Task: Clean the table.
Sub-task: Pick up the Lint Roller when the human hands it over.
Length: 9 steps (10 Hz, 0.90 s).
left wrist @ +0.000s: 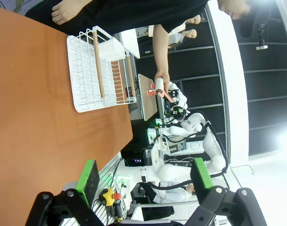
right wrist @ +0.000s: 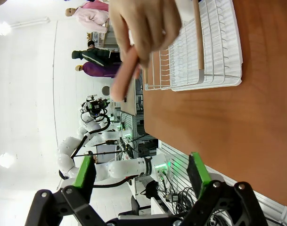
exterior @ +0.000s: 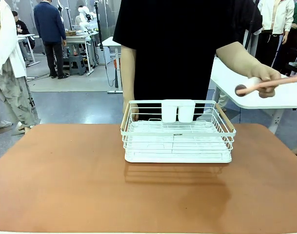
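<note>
**Roller held out at the far right, both claws waiting empty**

Table [exterior: 65, 185] work has not begun. The reddish-brown top stretches in front of me and under both arms, with 1 white wire rack [exterior: 177, 146] standing at its far middle. Behind the rack stands a person whose hand [exterior: 263, 78] holds a pink-handled tool [exterior: 280, 83], a roller by the look of it.

The tool is out past the table's far right corner, over a smaller white table. From the front camera its long axis runs almost level, with the dark round head toward the rack and the pink handle pointing outward to my right.

My right claw [right wrist: 141, 169] has its 2 green-padded fingers spread as wide as they go and nothing between them. Its wrist camera shows the person's hand and the pink handle ahead of it, a little off the centre line, with the rack beyond and well apart from the fingers. My left claw [left wrist: 144, 169] is likewise spread wide and empty. From that side the tool shows small and distant, past the rack.

I judge that the right arm is the nearer one for a handover. It would have to reach forward and turn its fingers across the handle's length rather than along it, closing on bare pink shaft clear of the person's fingers.
</note>
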Each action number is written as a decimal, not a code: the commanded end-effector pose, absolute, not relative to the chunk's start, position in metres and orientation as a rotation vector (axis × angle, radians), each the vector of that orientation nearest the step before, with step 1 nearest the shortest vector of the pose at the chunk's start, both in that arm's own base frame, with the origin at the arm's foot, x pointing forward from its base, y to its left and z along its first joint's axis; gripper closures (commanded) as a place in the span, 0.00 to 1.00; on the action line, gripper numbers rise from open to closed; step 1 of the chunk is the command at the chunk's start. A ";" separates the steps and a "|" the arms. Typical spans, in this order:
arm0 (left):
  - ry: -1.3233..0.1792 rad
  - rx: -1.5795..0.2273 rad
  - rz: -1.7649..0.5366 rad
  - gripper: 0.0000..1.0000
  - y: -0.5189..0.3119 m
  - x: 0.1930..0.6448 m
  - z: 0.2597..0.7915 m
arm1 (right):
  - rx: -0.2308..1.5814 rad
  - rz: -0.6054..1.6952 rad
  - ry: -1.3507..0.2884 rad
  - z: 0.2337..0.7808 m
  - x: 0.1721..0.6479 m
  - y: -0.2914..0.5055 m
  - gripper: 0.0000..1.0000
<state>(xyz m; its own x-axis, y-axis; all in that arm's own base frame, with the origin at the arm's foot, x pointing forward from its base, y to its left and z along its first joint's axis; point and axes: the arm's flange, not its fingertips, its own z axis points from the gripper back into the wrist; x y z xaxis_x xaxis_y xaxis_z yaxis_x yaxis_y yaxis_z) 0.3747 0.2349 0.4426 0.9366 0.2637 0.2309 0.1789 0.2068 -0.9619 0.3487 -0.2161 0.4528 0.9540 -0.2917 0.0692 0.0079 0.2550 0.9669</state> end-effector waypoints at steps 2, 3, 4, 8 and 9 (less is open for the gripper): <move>-0.386 -1.369 0.062 0.00 0.237 0.373 0.443 | 1.264 -0.227 -0.269 0.465 0.344 -0.208 0.00; -0.386 -1.369 0.062 0.00 0.237 0.373 0.443 | 1.231 -0.302 -0.288 0.480 0.338 -0.200 0.00; -0.386 -1.369 0.062 0.00 0.237 0.373 0.443 | 1.233 -0.361 -0.257 0.494 0.331 -0.192 0.00; -0.386 -1.369 0.062 0.00 0.237 0.373 0.443 | 1.141 -0.628 -0.173 0.523 0.322 -0.142 0.00; -0.386 -1.369 0.062 0.00 0.237 0.373 0.443 | 1.121 -0.717 -0.185 0.525 0.328 -0.125 0.00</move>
<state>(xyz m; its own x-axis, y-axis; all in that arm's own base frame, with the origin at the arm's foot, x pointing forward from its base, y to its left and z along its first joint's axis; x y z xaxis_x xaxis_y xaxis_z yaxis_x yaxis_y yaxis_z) 0.3745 0.2351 0.4426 0.9364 0.2644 0.2308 0.1786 0.2070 -0.9619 0.3293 -0.1497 0.5232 0.8221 -0.5443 -0.1670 0.3598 0.2694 0.8933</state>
